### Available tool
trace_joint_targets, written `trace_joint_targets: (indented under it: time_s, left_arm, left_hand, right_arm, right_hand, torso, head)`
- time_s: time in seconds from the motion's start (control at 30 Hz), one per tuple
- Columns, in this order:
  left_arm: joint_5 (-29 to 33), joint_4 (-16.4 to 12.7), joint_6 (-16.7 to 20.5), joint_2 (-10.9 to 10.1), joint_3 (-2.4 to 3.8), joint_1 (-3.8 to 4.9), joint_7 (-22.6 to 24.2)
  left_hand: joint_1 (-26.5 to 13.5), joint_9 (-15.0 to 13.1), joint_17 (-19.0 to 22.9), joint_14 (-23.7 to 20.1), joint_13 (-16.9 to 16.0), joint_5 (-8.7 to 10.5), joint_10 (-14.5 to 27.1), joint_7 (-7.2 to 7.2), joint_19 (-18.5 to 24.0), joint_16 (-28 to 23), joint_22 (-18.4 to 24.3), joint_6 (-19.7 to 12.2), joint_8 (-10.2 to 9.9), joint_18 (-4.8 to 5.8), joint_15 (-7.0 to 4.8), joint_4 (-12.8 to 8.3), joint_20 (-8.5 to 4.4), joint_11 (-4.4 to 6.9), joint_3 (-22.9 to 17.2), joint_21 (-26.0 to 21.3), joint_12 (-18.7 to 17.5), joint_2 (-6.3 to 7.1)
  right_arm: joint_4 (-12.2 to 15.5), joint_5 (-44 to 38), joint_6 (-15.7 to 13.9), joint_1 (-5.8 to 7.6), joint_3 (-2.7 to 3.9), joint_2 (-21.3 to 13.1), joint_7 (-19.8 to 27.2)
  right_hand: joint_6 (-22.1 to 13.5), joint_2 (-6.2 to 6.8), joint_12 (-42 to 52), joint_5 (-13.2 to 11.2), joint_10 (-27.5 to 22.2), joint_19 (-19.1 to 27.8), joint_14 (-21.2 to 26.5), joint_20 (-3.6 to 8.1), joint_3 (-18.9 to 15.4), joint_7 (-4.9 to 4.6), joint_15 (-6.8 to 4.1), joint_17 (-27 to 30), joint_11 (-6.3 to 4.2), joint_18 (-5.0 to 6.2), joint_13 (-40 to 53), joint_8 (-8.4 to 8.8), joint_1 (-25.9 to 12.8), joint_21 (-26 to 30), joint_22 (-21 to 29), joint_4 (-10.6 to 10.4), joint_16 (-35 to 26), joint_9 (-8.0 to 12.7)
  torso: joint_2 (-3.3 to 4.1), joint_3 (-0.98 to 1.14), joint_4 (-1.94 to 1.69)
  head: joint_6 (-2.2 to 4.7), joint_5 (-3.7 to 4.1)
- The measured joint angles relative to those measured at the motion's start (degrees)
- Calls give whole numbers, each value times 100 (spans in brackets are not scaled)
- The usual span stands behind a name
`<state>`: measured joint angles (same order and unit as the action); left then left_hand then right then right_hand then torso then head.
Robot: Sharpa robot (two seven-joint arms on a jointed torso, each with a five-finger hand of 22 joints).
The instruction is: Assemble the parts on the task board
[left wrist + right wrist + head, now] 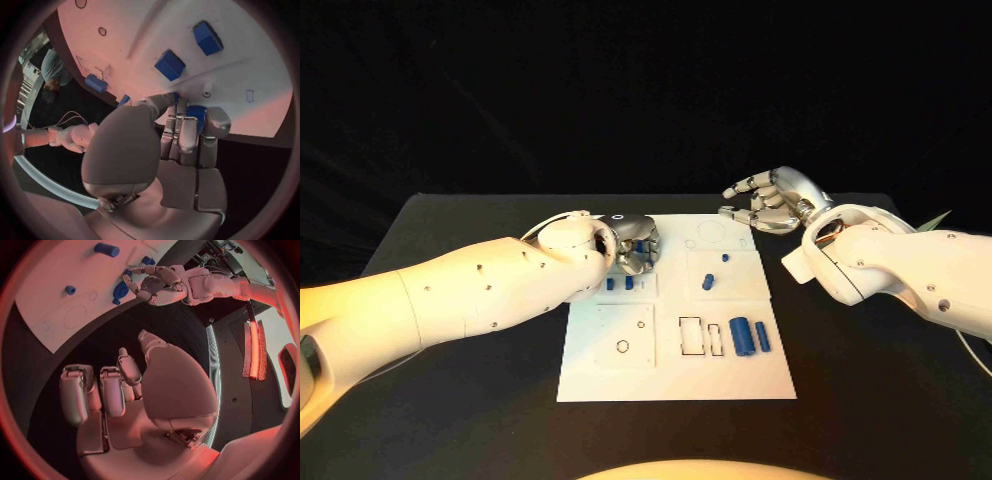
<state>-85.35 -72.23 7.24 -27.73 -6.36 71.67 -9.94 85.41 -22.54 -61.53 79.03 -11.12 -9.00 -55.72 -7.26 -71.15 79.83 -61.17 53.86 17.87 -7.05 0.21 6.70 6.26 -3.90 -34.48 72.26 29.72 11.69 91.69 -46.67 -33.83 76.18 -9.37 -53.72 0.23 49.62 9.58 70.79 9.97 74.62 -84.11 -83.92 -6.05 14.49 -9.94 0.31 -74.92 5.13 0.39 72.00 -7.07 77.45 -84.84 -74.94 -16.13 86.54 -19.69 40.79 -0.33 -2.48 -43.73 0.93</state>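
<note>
Blue part (195,111) shows under curled left robot hand (187,135); right robot hand (769,203) hovers released.

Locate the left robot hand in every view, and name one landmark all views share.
Head view: left robot hand over the far left part of the task board.
Left wrist view: it rises through the middle, fingertips at the board.
Right wrist view: across the table, at the board's edge.
Shared landmark: the white task board.

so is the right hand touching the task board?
Apart. In the right wrist view the right hand hangs over bare black table, with a dark gap to the task board.
</note>
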Motion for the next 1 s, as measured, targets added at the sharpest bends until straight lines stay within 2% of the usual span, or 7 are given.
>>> trace_joint_targets:
  time_s: [0.1, 0.23, 0.37, 0.5, 0.7, 0.87, 1.0]
  left_arm:
    - [45, -103, 73, -77, 47, -15, 21]
    - [126, -318, 156, -232, 165, -18, 49]
    - [263, -572, 180, -455, 314, -17, 69]
    - [425, -705, 159, -683, 389, -11, 75]
    - [637, -752, 90, -944, 426, -11, 74]
    - [752, -767, 19, -1021, 435, -18, 71]
    - [803, -730, -38, -1040, 437, -59, 71]
  left_hand:
    - [0, 8, 4, 0, 9, 1, -21, -32, 0, 0, 0, 7, -4, 0, 0, -17, 0, -21, -17, 0, -27, 0]
    - [0, 8, 7, 0, 11, 1, -31, -42, -21, 0, -19, -2, -47, -1, 0, -24, 21, -32, -24, 9, -42, 0]
    - [0, 8, 7, 0, 11, 1, -40, -42, -20, 0, -23, -2, -47, -1, 0, -24, 21, -40, -24, 23, -49, 0]
    - [-3, 9, 14, 0, 11, 1, -40, -62, -20, 0, -33, 19, -48, -1, 0, -39, 21, -41, -39, 23, -49, 3]
    - [-24, 9, 21, 20, 11, 1, -40, -62, -20, 0, -38, 19, -48, -1, 20, -49, 21, -41, -50, 23, -68, 25]
    - [-24, 9, 27, 20, 16, 1, -60, -62, -20, 0, -41, 19, -47, -1, 20, -55, 21, -61, -55, 23, -73, 24]
    - [-24, 9, 35, 20, 18, 1, -61, -62, -20, 0, -41, 19, -47, -2, 20, -71, 20, -62, -71, 22, -76, 25]
  right_arm:
    - [-4, 0, 0, 0, 0, 4, 0]
    - [-10, 0, 2, -1, 0, 6, 1]
    - [-15, 0, 3, -1, 0, 4, 3]
    - [-16, 0, 3, -1, 0, -3, 4]
    - [-17, 0, 3, -1, 0, -17, 4]
    - [-22, 0, 3, -1, 0, -13, 5]
    - [-26, 0, 4, -4, 0, -4, 6]
  right_hand:
    - [0, 0, 0, 0, 0, 0, 0, 0, 0, 0, 0, 0, 0, 0, 0, 0, 0, 0, 0, 0, 0, 0]
    - [0, 0, 0, 0, 0, 0, 0, 0, 0, 0, 0, 0, 0, 0, 0, 0, 0, 0, 0, 0, 0, 0]
    - [0, 0, 0, 0, 0, 0, 0, 0, 0, 0, 0, 0, 0, 0, -1, 0, 0, 0, 1, 0, 0, 0]
    - [0, 0, 0, 0, 0, 0, 0, 0, 0, 0, 0, 1, 0, 0, -1, 0, 0, 0, 1, 0, 0, 1]
    - [0, 0, 0, 0, 0, 0, 0, 0, 0, 0, 0, 1, 0, 0, -1, 0, 0, 0, 1, 0, 0, 4]
    - [0, 0, 0, 0, 0, 0, 0, 0, 0, 0, 0, 1, 0, 0, 5, 0, 0, 0, 2, 0, 0, 4]
    - [0, 0, 0, 0, 0, 0, 0, 0, 0, 0, 0, 1, 0, 0, 4, 0, 0, 0, 2, 0, 0, 4]
  torso:
    - [-2, -1, 1]
    - [-4, -2, 0]
    - [-10, 3, -4]
    - [-12, 10, -7]
    - [-12, 14, -7]
    - [-5, 10, -9]
    - [-1, 3, -7]
  head:
    - [14, 0]
    - [25, 1]
    - [31, -10]
    - [38, -16]
    - [46, -10]
    - [47, -18]
    - [40, -23]
